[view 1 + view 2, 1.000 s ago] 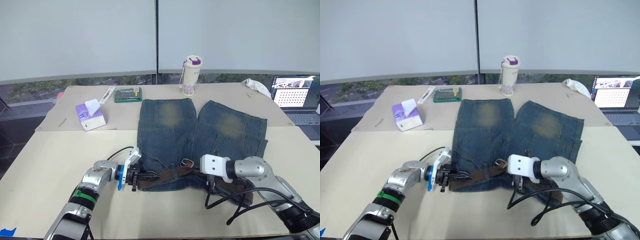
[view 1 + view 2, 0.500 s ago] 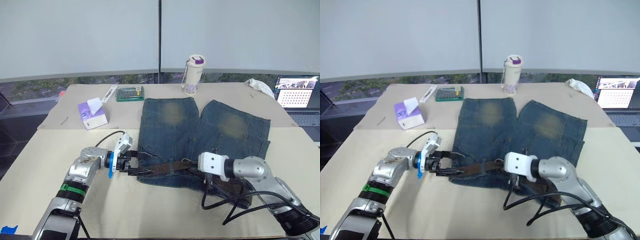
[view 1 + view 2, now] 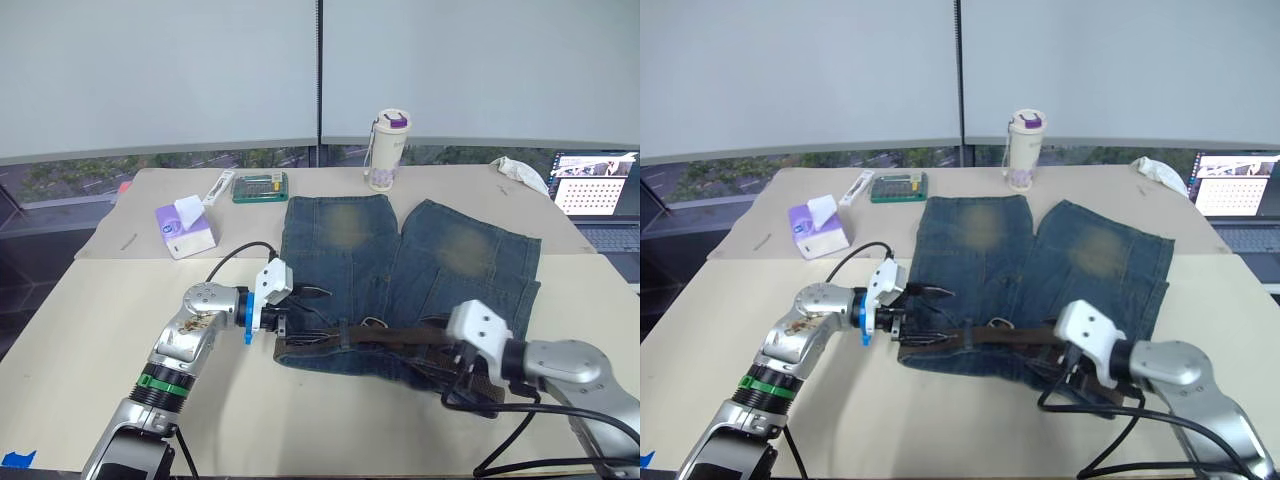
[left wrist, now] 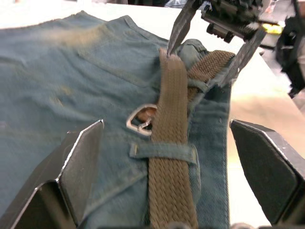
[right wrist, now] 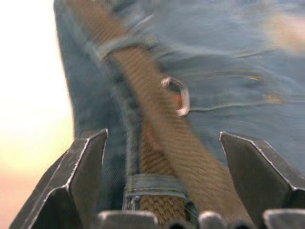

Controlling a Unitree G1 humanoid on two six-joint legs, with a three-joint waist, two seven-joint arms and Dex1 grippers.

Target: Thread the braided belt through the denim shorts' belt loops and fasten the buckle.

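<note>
On the beige worktop [image 3: 90, 330], the shorts [image 3: 400, 270] carry the belt [image 3: 380, 337] along the waistband; both tools, left [image 3: 300, 312] and right [image 4: 214, 45], have let go, fingers apart, buckle [image 4: 141, 120] unfastened.

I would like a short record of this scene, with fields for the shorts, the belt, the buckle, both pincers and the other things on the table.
shorts: denim shorts lie flat, waistband toward the robot
belt: braided belt lies along the waistband, under a belt loop
buckle: the buckle rests on the denim beside the strap, not fastened
left pincer: left pincer open, at the waistband's left end
right pincer: right pincer open, at the right part of the waistband
other things: tissue box, bottle, green case, laptop
</note>
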